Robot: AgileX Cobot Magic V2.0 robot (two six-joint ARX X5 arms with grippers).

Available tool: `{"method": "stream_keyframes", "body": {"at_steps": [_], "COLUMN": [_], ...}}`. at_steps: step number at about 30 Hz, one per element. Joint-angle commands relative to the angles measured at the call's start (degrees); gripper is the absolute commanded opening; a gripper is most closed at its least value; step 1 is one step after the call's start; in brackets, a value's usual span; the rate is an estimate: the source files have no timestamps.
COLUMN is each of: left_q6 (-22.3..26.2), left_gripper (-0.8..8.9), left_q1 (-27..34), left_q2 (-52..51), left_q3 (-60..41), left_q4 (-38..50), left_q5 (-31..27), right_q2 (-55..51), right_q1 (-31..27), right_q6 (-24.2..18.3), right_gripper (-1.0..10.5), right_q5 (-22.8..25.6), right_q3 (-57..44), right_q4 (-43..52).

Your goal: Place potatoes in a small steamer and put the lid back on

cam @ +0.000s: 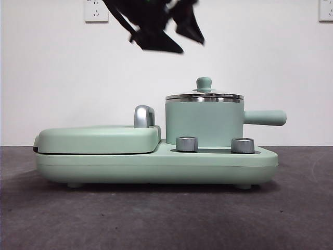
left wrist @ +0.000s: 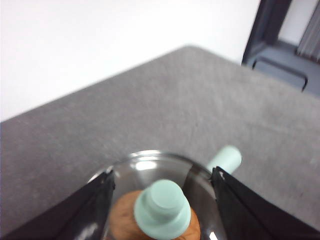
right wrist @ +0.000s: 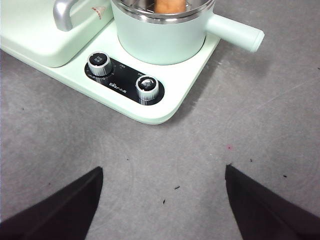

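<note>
On the grey table (cam: 291,208), the lid (cam: 204,97) sealed the potato (left wrist: 125,220) inside the steamer (cam: 204,124); left fingers (left wrist: 95,210) spread, released above its knob; right fingers (right wrist: 70,205) idle, open.

A mint-green cooker base (cam: 156,165) sat on the grey table (cam: 166,219). Its flat griddle cover (cam: 99,138) (shut, with a chrome handle (cam: 143,116)) filled the base's left half; two steel dials (cam: 187,144) (cam: 242,145) stood along the base's front right edge. Two wall sockets (cam: 96,10) were mounted behind.
</note>
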Motion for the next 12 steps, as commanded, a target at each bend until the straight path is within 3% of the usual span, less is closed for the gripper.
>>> {"method": "stream_keyframes", "body": {"at_steps": [1, 4, 12], "left_q6": [-4.42, -6.78, -7.23], "left_gripper": [3.17, 3.17, 3.17], "left_q1": [0.66, 2.03, 5.84], "left_q2": [-1.27, -4.13, -14.75], "left_q3": [0.26, -1.16, -11.02], "left_q4": [-0.57, -0.5, -0.24], "left_q5": [0.59, 0.59, 0.59], "right_q2": [0.13, 0.13, 0.13], "right_q1": [0.24, 0.24, 0.24], "right_q6": [0.74, 1.07, 1.09], "right_gripper": [3.8, 3.8, 3.8], "right_q5": [0.13, 0.11, 0.11], "right_q3": [0.35, 0.35, 0.35], "right_q4": [0.52, 0.5, 0.52]}}
